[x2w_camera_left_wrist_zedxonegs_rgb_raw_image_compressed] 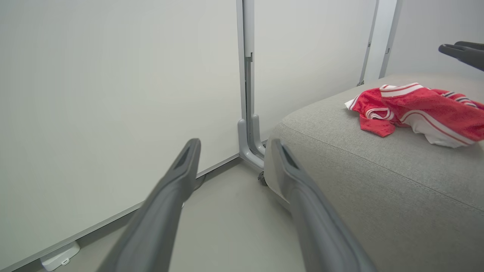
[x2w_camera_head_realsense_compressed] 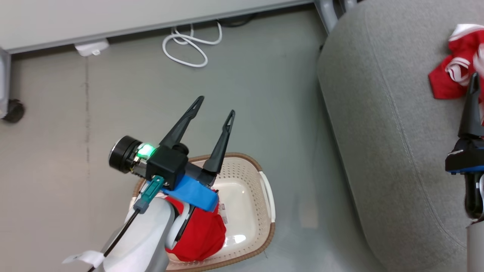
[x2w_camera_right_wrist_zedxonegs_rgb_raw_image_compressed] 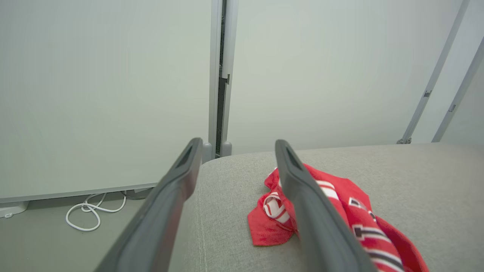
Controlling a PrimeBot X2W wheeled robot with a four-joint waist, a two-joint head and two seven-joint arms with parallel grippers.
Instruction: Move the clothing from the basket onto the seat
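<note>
Cable (x2w_camera_head_realsense_compressed: 192, 46) coils on floor (x2w_camera_head_realsense_compressed: 264, 94), well apart from basket (x2w_camera_head_realsense_compressed: 247, 172).

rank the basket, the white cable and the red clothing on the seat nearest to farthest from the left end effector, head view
1. basket, directly under the left end effector
2. white cable, ahead of it, by the partition
3. red clothing, far right, on the seat

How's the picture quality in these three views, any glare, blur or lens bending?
Head view: glare patches on the basket bottom, soft even light. Left wrist view: the left gripper has blurred fingers, red clothing sharp. Right wrist view: partition posts lean, wide-angle distortion.
</note>
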